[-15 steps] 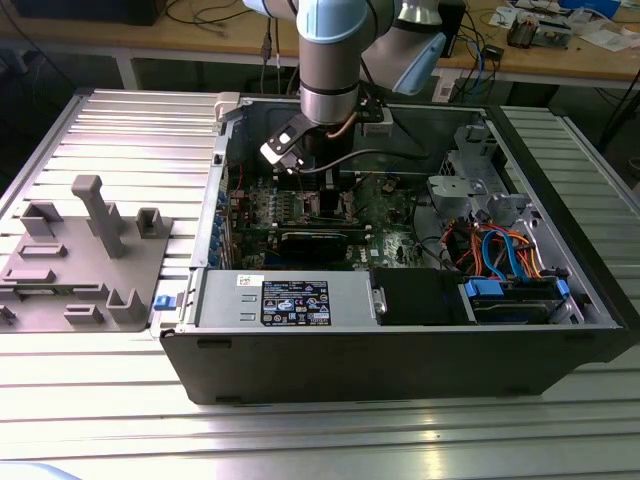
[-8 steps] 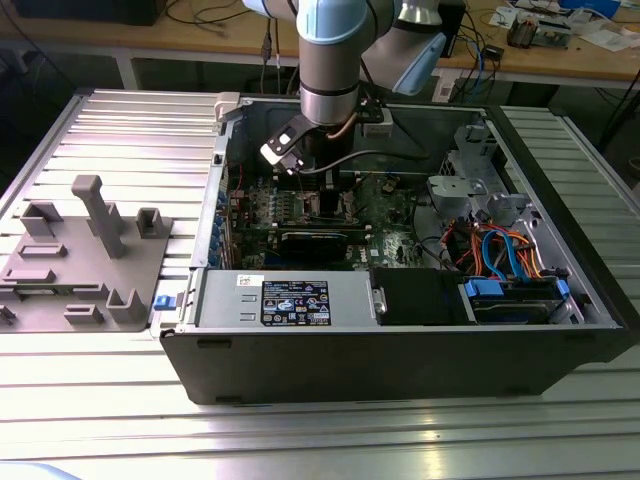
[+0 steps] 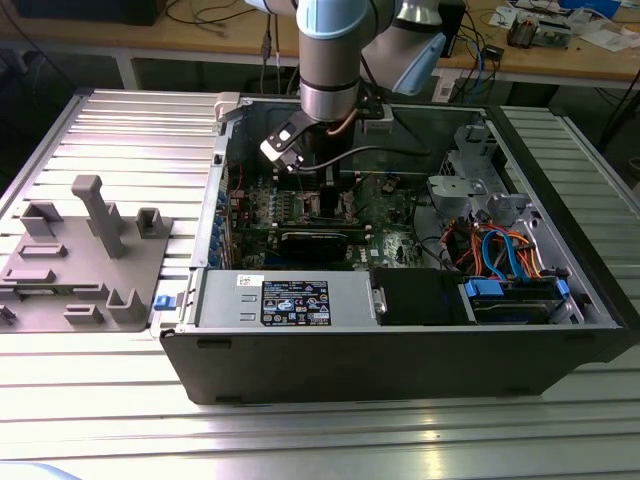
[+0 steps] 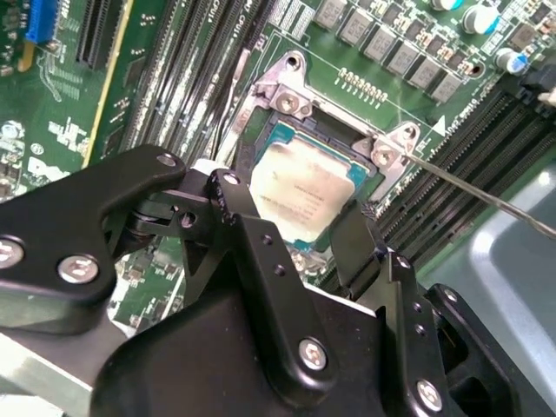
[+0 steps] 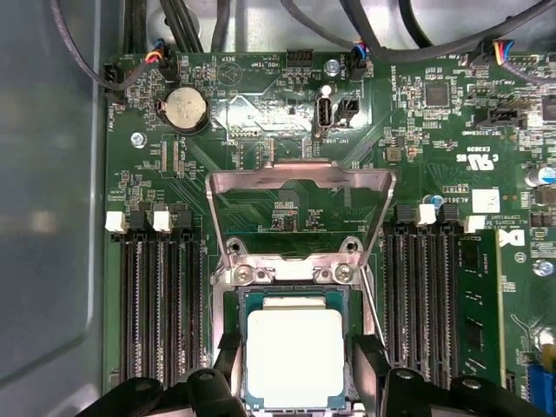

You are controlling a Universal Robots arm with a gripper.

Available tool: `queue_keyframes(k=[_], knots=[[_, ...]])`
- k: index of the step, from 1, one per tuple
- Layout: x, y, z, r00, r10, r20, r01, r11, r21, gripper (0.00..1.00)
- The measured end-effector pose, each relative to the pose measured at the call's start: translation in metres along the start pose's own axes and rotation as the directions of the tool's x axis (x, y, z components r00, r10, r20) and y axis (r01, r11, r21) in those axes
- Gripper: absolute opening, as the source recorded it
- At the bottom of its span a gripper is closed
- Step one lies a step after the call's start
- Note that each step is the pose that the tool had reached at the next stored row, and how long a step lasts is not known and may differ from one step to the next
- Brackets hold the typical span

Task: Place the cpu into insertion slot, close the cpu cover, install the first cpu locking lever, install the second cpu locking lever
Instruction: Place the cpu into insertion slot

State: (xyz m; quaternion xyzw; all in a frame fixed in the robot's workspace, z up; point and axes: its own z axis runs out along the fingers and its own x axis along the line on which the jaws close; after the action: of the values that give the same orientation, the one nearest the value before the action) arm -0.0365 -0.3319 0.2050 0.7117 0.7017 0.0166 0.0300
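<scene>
The cpu, silver-topped, lies flat in the insertion slot on the green board. My gripper hangs low over it, with one black finger at each of two opposite edges, seemingly touching them. The cpu cover stands flipped open beyond the slot, its window showing the board behind. A thin locking lever sticks out beside the slot, unlatched.
Rows of black memory slots flank the socket. In the exterior view the open computer case holds a power supply and blue and orange cables. A grey fixture sits toward the exterior view's left.
</scene>
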Motion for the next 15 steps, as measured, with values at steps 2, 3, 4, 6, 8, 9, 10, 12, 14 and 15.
queue_keyframes(k=[2, 3, 4, 6, 8, 9, 10, 12, 14, 15], knots=[[0.0003, 0.0002, -0.0050, 1.0000, 0.000, 0.0039, 0.000, 1.0000, -0.0006, 0.62], [0.0011, 0.0005, -0.0084, 1.0000, -0.001, 0.0087, 0.001, 1.0000, -0.0008, 0.62], [0.0016, 0.0006, -0.0092, 0.9999, -0.001, 0.0117, 0.001, 1.0000, -0.0009, 0.60], [0.0019, 0.0006, -0.0095, 0.9999, -0.001, 0.0140, 0.001, 1.0000, -0.0009, 0.54], [0.0020, 0.0006, -0.0095, 0.9999, -0.001, 0.0151, 0.001, 1.0000, -0.0008, 0.42], [0.0021, 0.0006, -0.0095, 0.9999, -0.001, 0.0153, 0.001, 1.0000, -0.0009, 0.35], [0.0021, 0.0006, -0.0095, 0.9999, -0.001, 0.0155, 0.001, 1.0000, -0.0009, 0.35], [0.0023, 0.0006, -0.0095, 0.9999, -0.001, 0.0157, 0.001, 1.0000, -0.0008, 0.24], [0.0025, 0.0008, -0.0095, 0.9999, -0.001, 0.0159, 0.001, 1.0000, -0.0003, 0.11], [0.0026, 0.0016, -0.0094, 0.9999, -0.001, 0.0159, 0.001, 1.0000, 0.0014, 0.11]])
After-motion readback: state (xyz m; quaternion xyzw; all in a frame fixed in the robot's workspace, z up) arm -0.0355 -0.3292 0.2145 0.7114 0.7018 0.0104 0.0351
